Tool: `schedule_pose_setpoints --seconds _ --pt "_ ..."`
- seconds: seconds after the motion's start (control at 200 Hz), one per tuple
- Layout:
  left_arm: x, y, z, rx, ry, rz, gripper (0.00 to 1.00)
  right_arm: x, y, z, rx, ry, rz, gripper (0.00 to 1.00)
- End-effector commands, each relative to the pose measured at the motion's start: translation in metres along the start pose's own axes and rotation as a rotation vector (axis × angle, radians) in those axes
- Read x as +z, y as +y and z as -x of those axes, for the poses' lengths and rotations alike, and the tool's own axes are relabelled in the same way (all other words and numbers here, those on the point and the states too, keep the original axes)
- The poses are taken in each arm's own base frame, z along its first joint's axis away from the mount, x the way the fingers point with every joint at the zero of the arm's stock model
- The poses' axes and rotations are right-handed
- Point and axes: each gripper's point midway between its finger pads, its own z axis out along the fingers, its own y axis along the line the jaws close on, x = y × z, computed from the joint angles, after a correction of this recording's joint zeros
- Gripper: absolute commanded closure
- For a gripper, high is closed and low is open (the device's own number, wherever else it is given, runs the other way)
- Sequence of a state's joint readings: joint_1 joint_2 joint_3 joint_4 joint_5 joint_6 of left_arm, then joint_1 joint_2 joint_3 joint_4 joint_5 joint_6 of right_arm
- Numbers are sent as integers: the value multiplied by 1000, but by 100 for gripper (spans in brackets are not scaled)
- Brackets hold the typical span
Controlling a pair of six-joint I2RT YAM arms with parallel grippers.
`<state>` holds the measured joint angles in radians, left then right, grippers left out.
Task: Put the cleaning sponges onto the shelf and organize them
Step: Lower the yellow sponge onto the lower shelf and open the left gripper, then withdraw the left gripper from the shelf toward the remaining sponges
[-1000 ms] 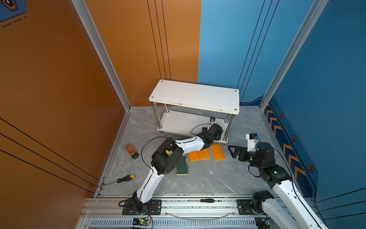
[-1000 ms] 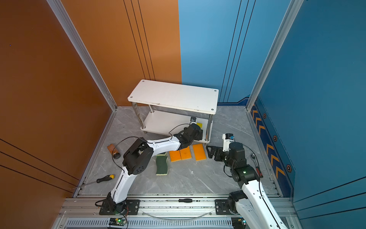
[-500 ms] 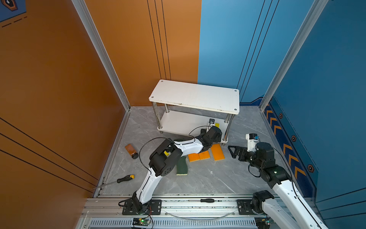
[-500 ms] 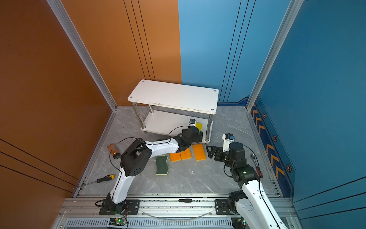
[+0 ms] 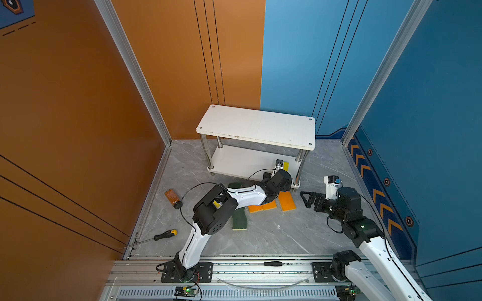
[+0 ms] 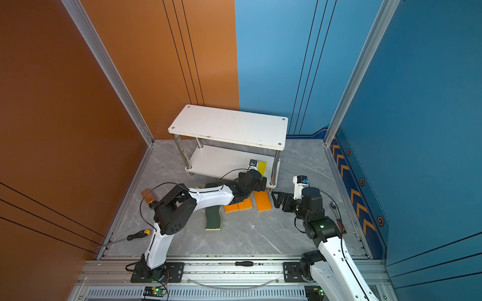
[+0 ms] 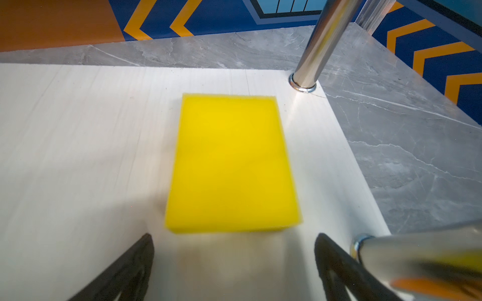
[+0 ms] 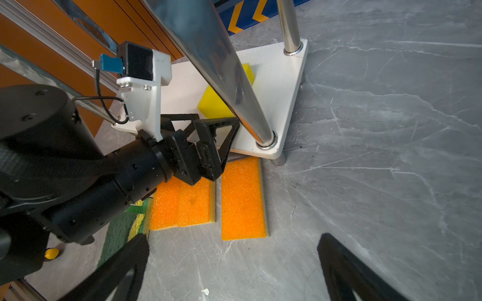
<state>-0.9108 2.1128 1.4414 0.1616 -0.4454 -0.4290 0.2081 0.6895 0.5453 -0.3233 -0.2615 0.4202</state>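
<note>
The shelf stands at the back in both top views. One plain yellow sponge lies flat at the right end of its lower board, between two posts, also seen in a top view. My left gripper is open at the board's front edge, its fingers just short of that sponge and not touching it. On the floor in front lie orange-topped sponges and a dark green one; another dark green one is half hidden under my left arm. My right gripper hangs open and empty over the floor beside the orange sponges.
A shiny shelf post stands close to the left gripper. An amber bottle and a screwdriver lie at the left wall. A black tool rests on the front rail. A ratchet lies by the right arm.
The left jaws have spread wide and let go of the yellow sponge, which now lies on the lower board. The gripper has drawn back slightly. The right arm has not moved.
</note>
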Motion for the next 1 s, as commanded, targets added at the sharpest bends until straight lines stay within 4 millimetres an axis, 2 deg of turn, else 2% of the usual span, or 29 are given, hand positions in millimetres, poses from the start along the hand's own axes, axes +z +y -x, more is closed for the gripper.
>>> schedule_pose_setpoints --seconds 0.0,0.245,0.396,0.501,0.706,0.771,0.996 --pt "-22 -8 22 23 -60 -18 1 -1 -1 -5 13 10 5 0" --pt "-49 -15 30 74 -86 -57 2 -1 -1 -5 15 9 6 0" --pt "-69 -9 25 105 -31 -77 3 -1 -1 -4 17 9 8 0" --pt "-84 -2 13 185 60 -74 2 -1 -1 -4 21 11 8 0" --pt "-117 27 -7 270 146 -31 2 0 0 -3 28 10 13 0" --pt "-130 44 -18 300 193 1 2 -1 1 -2 29 7 16 0" --pt "-170 100 -30 282 273 91 2 0 1 -2 34 9 18 0"
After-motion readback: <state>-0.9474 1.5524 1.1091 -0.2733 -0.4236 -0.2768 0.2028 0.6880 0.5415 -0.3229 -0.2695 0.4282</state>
